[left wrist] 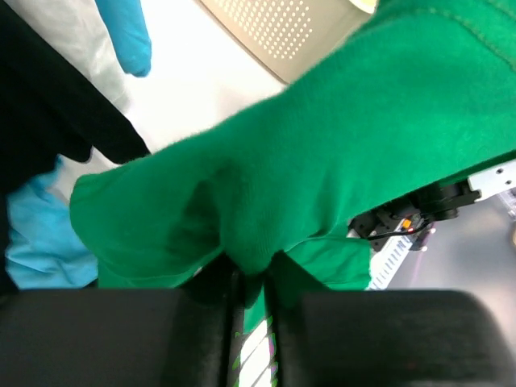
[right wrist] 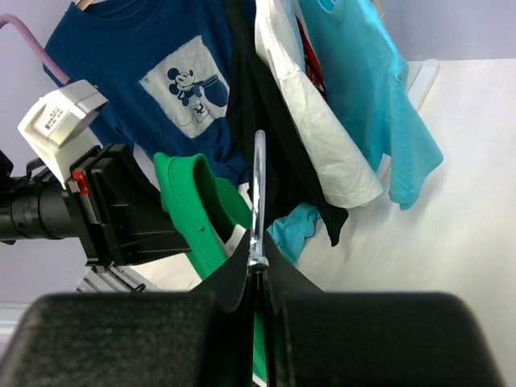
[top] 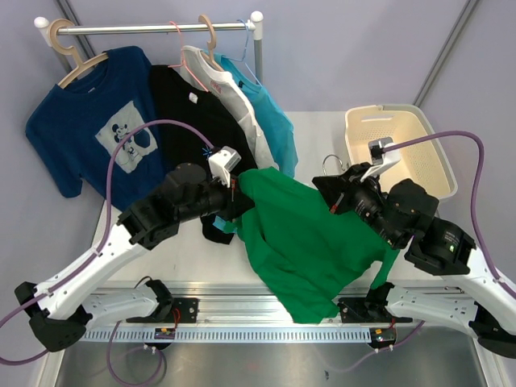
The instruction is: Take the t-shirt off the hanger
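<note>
T-shirt [top: 314,242] between left gripper [top: 235,193] and right gripper [top: 333,197] above the table [top: 310,133], basket [top: 388,110] far right, clothes rack [top: 153,28] behind.

1. The left arm [top: 153,214] has white lower links and bulky black joint housings nearer the wrist.
2. The right arm [top: 419,222] has the same white-and-black build.
3. A purple cable [top: 173,122] arcs to the left wrist, and a second purple cable [top: 443,135] to the right.
4. Each wrist carries a white camera block [top: 224,161].
5. The left end effector [left wrist: 250,282] and right end effector [right wrist: 256,278] have matte black, blocky fingers.
</note>
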Controlling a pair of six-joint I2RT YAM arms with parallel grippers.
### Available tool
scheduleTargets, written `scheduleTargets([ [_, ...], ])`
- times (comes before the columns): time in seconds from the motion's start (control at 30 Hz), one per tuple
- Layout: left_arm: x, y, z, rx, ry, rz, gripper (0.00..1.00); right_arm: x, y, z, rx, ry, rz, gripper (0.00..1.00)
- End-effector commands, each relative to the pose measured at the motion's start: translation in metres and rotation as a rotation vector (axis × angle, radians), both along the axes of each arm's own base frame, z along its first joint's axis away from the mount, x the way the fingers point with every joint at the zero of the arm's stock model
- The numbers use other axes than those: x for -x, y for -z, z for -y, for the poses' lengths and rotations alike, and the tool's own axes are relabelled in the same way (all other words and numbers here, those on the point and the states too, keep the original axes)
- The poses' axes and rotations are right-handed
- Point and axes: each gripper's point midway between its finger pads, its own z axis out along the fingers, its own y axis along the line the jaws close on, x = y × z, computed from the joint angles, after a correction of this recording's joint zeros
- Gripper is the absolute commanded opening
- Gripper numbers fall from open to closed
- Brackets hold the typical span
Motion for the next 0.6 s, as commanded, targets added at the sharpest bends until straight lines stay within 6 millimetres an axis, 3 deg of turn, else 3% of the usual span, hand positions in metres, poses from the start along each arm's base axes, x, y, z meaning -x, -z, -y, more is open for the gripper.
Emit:
scheduleTargets([
  [0.0,-0.003,-0.018,0.000,0.054,-0.030,0.049,0.00,0.000,-0.029,0.010,-0.104,0.031,0.048,0.00],
  [0.13,0.004,-0.019,-0.025,0.081,-0.100,0.079,0.00,-0.013,-0.030,0.048,-0.050,0.210,0.079,0.00],
  [0.2,0.009,-0.019,-0.037,0.090,-0.125,0.090,0.00,-0.015,-0.041,0.069,-0.035,0.292,0.108,0.00],
  [0.37,0.017,-0.028,-0.052,0.116,-0.162,0.089,0.00,-0.017,-0.052,0.096,0.005,0.398,0.127,0.00],
  [0.57,0.017,-0.016,-0.086,0.092,-0.291,0.099,0.00,-0.011,-0.068,0.130,-0.033,0.493,0.160,0.00],
])
